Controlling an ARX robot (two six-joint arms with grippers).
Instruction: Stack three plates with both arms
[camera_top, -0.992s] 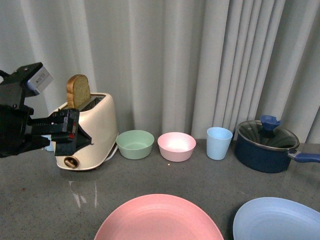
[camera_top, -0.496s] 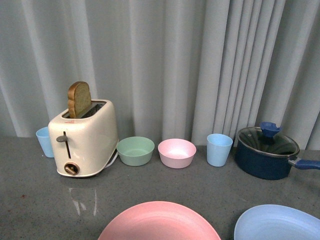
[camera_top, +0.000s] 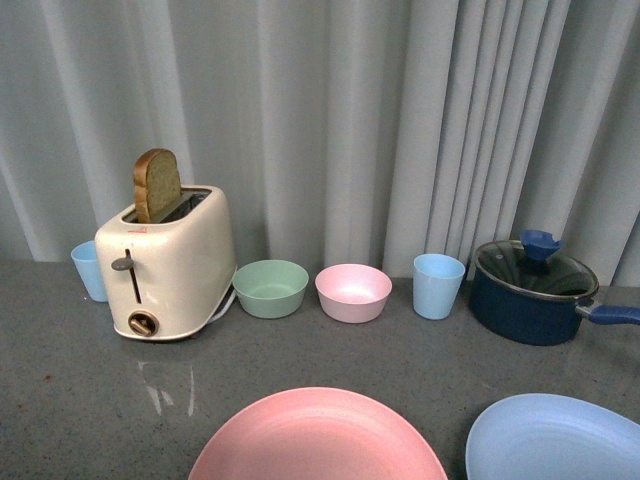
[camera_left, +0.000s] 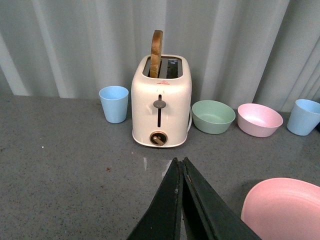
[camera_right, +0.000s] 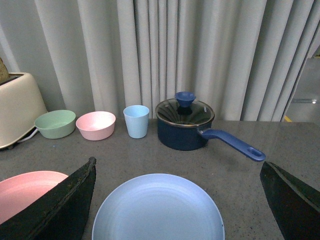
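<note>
The pink plate (camera_top: 318, 437) lies at the front middle of the grey counter, cut off by the front view's lower edge. To its right lies the light blue plate (camera_top: 555, 440), apart from it. Neither arm shows in the front view. In the left wrist view my left gripper (camera_left: 179, 161) is shut with nothing in it, above bare counter, with the pink plate (camera_left: 282, 207) off to one side. My right gripper (camera_right: 177, 162) stands wide open above the light blue plate (camera_right: 158, 209), one finger on each side, and touches nothing. The pink plate (camera_right: 25, 192) shows partly behind one finger.
Along the curtain stand a light blue cup (camera_top: 88, 270), a cream toaster (camera_top: 165, 265) with a bread slice in it, a green bowl (camera_top: 270, 288), a pink bowl (camera_top: 353, 292), another light blue cup (camera_top: 439, 285) and a navy lidded pot (camera_top: 533, 293) with its handle pointing right.
One second ago my left arm stood in front of the toaster at the left of the front view. It has since left that view. The plates have not moved.
</note>
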